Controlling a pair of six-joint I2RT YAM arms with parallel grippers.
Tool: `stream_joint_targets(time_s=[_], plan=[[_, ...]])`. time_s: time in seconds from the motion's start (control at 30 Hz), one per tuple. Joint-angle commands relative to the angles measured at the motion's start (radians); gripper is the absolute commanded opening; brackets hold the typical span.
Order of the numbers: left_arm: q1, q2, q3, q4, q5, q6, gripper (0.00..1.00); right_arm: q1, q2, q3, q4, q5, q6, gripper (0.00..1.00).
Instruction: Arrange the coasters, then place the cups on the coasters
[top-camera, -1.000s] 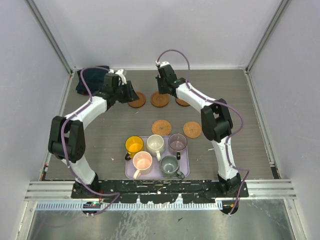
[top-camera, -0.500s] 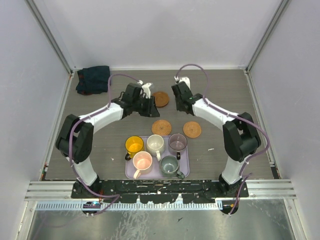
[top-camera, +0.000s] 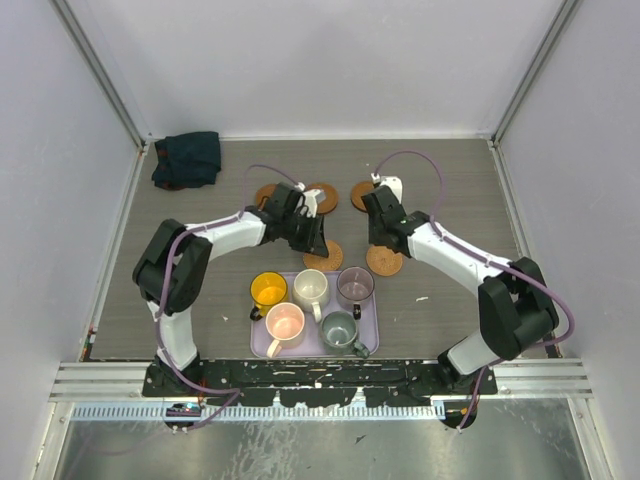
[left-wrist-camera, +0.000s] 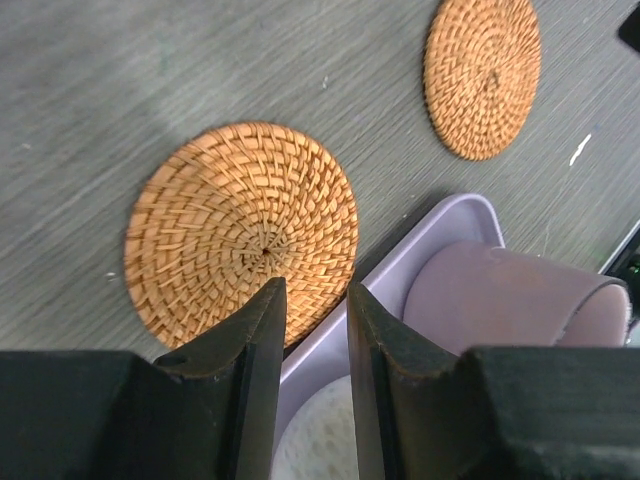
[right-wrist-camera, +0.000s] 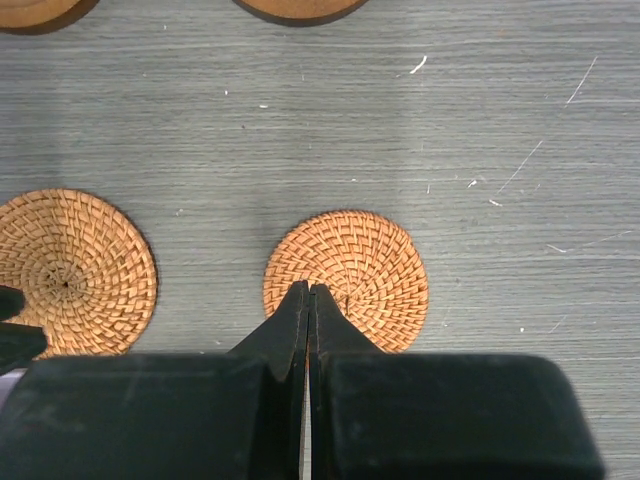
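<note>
Tray (left-wrist-camera: 420, 245) just beside woven coaster (left-wrist-camera: 240, 230), left tool (left-wrist-camera: 315, 290) parted above, right tool (right-wrist-camera: 308, 295) closed over second coaster (right-wrist-camera: 360, 262)

The left gripper (top-camera: 316, 243) has left the far row of dark coasters (top-camera: 322, 190) and has come toward the near side. It now hangs over the left woven coaster (left-wrist-camera: 240, 220). The right gripper (top-camera: 383, 238) has come back from that row too, and now hangs over the right woven coaster (right-wrist-camera: 350, 270).
</note>
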Motion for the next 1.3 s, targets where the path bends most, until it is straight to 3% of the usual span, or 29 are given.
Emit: stream_joint_targets(time_s=[0.0, 0.27, 0.6, 1.27], plan=[[-0.027, 0.04, 0.045, -0.007, 0.032, -0.001, 0.32, 0.001, -0.022, -0.025, 0.022, -0.029, 0.046, 0.01], [-0.046, 0.101, 0.063, -0.02, 0.017, -0.02, 0.32, 0.001, 0.01, -0.051, 0.042, -0.028, 0.056, 0.01], [-0.039, 0.154, 0.1, -0.122, -0.137, -0.068, 0.31, -0.022, 0.081, -0.052, 0.044, -0.059, 0.078, 0.01], [0.126, 0.105, 0.014, -0.245, -0.296, -0.073, 0.29, -0.162, 0.203, -0.042, 0.011, -0.107, 0.117, 0.01]])
